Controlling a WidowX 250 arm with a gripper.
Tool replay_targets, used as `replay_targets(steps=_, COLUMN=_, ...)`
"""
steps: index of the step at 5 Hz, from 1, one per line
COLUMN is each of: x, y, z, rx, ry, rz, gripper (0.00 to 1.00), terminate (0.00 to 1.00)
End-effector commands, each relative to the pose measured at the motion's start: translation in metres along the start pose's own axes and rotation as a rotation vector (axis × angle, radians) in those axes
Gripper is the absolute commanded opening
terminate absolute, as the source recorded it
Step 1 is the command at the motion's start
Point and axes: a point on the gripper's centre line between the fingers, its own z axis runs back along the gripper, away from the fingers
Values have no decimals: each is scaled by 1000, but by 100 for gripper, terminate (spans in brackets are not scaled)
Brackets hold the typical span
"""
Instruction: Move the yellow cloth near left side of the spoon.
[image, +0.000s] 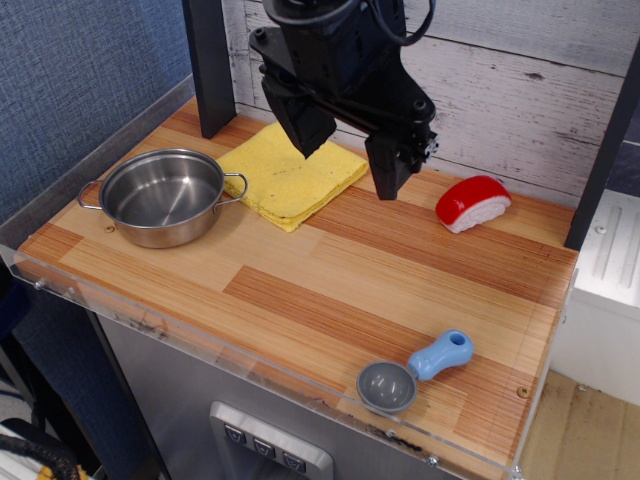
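The yellow cloth (290, 178) lies flat and folded at the back of the wooden table, just right of the steel pot. The spoon (412, 373), with a grey bowl and a light-blue handle, lies near the front right edge. My black gripper (350, 158) hangs over the cloth's back right corner with its two fingers spread wide apart, the left finger (305, 125) over the cloth and the right finger (392, 165) past its edge. It holds nothing. Whether the fingertips touch the cloth I cannot tell.
A two-handled steel pot (164, 197) stands at the back left. A red and white toy sushi piece (472, 203) lies at the back right. A black post (210, 65) rises at the back left. A clear rim (200, 330) edges the table front.
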Motion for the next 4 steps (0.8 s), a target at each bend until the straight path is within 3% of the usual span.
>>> replay_targets(steps=1, x=0, y=0, z=0, rx=0, ry=0, rz=0, gripper=100, terminate=0)
replay_targets(steps=4, x=30, y=73, z=-29, rx=31, ry=9, rz=166, gripper=100, terminate=0)
